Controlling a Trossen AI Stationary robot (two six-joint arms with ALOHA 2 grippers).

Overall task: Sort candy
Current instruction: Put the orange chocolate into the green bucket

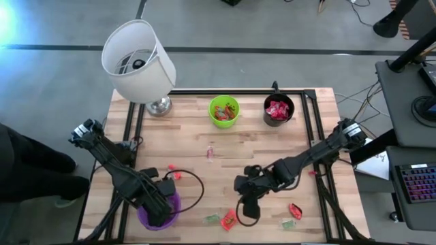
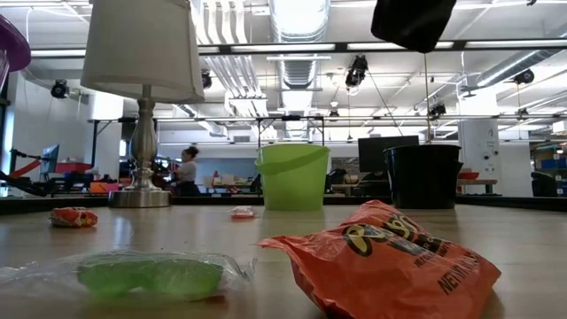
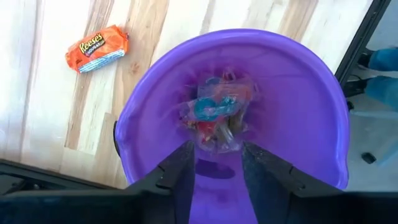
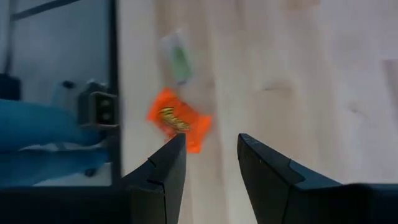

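My left gripper (image 1: 158,209) hangs open, pointing down over a purple cup (image 3: 286,93) at the table's near left. Between and beyond its fingertips (image 3: 217,149), clear-wrapped candy (image 3: 214,112) with blue and red in it lies inside the cup. My right gripper (image 1: 246,212) stands open above the near middle of the table (image 1: 272,146), holding nothing. Just past its fingers (image 4: 211,140) an orange packet (image 4: 177,124) and a green candy (image 4: 177,59) lie flat on the wood. Another orange packet (image 3: 96,48) lies beside the purple cup.
A green cup (image 1: 224,111) and a black cup (image 1: 278,109) holding red candy stand at the far edge, with a white-shaded lamp (image 1: 139,61) at the far left. Loose candy lies about: pink (image 1: 210,152), red (image 1: 295,209), green (image 1: 288,222). A black frame (image 1: 310,129) borders the table.
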